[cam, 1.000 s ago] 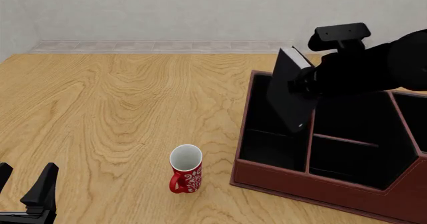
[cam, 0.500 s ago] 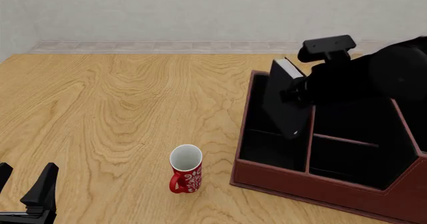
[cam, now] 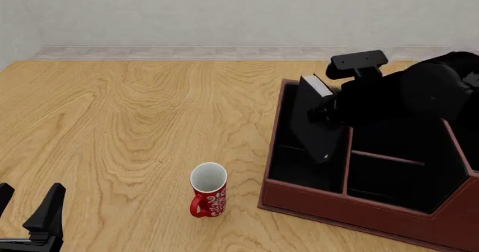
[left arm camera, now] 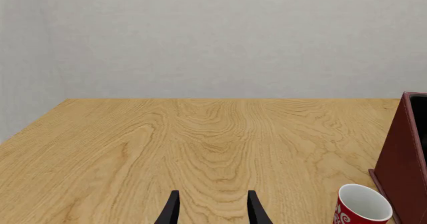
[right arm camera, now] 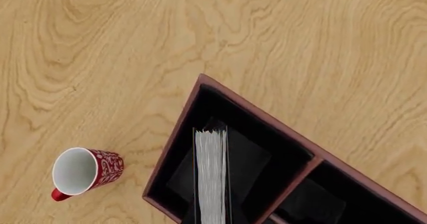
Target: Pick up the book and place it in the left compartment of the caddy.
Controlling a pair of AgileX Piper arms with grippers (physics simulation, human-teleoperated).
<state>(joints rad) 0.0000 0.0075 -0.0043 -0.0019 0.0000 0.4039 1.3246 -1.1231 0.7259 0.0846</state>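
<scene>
Over the wood-grain table [cam: 134, 128] by a pale wall, the right end effector [cam: 329, 107] grips the book [cam: 318, 126] upright inside the caddy's [cam: 337, 204] left compartment [cam: 299, 165], while the left end effector [left arm camera: 211, 209] rests open.

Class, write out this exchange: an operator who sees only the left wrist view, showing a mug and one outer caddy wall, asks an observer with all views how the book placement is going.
Operator: Where is the book?
Observer: The right arm holds the book tilted, and its lower end looks just inside the caddy.
Operator: Is it in the correct bay?
Observer: Yes. In the right wrist view its white page edges sit within the long left compartment.
Operator: How is the caddy split?
Observer: A long divider bounds that compartment, and a cross divider splits the next bay.
</scene>
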